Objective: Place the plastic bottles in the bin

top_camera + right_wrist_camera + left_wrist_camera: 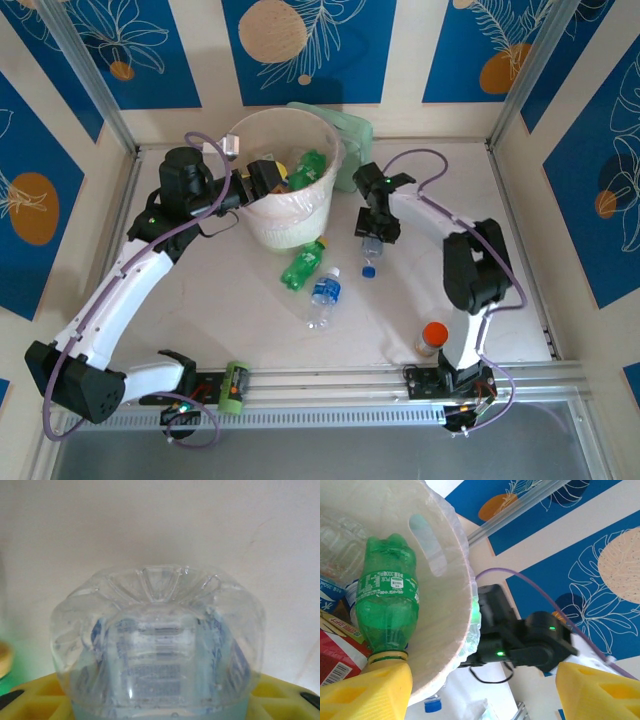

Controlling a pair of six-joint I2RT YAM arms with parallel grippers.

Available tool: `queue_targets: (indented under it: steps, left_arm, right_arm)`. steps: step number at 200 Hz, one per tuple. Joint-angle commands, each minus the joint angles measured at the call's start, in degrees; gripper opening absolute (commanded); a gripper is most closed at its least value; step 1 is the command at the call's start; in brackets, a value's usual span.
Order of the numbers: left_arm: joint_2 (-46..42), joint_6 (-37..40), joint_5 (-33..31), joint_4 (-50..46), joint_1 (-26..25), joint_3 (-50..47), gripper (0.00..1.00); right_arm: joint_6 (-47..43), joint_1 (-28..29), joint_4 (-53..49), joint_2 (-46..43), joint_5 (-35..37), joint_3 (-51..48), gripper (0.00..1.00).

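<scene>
Cut off: the held bottle runs off the lower edge of the right wrist view. Its ribbed clear base and a blurred blue label are visible.
Hard to make out: the bottles under the binned green bottle overlap, so I cannot count them.
Bin: upper centre of the top view, white with a clear liner.
Left gripper: at the bin's left rim, fingers spread wide and grasping nothing.
Right gripper: just right of the bin, clenched on the held bottle, whose blue cap points toward the lower frame.
Table: 2 bottles lie below the bin at centre frame, the loose green bottle and the loose clear bottle with a blue label.
</scene>
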Motion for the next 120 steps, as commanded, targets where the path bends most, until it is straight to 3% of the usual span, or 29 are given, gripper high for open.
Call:
queue_targets:
  steps: [1,53,99,120]
  left_arm:
    - [-0.4,-0.6,2.7,3.2,-0.6,0.7,0.76]
    - [1.7,6.1,3.2,3.2,-9.7,3.5,0.81]
    - [5.2,13.5,-0.8,0.0,-19.2,6.8,0.80]
    - [5.6,18.8,-6.2,-3.6,-23.1,8.3,0.81]
  right_arm:
    - [2.3,-0.5,-2.8,-9.1,-1.0,0.5,0.51]
    - [6.6,-1.4,-0.5,-24.4,-10.5,6.5,0.53]
    - [10.6,-0.8,-0.5,-26.8,-15.4,16.9,0.52]
    - [11.7,0.4,-0.7,-27.3,-14.9,20.0,0.53]
